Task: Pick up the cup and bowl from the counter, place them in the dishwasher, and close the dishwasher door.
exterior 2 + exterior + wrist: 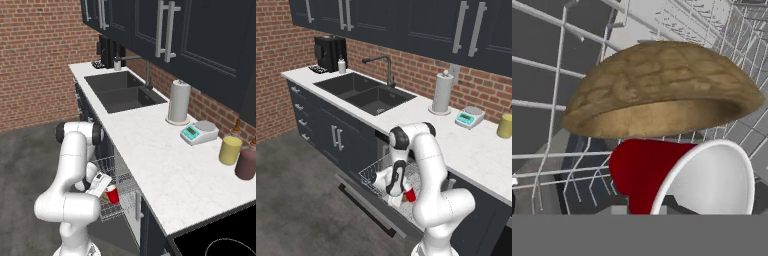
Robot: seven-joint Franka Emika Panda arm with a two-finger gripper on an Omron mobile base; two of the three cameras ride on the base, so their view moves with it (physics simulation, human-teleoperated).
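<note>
Counted one cup (677, 180) and one bowl (662, 90). Gripper (106, 192) clamped shut on the red cup, nearest the hand and tipped on its side over the wire rack (378, 172) of the dishwasher (373, 200). Just past the cup, bowl tilted in the rack; farther off, one white counter (165, 160).
</note>
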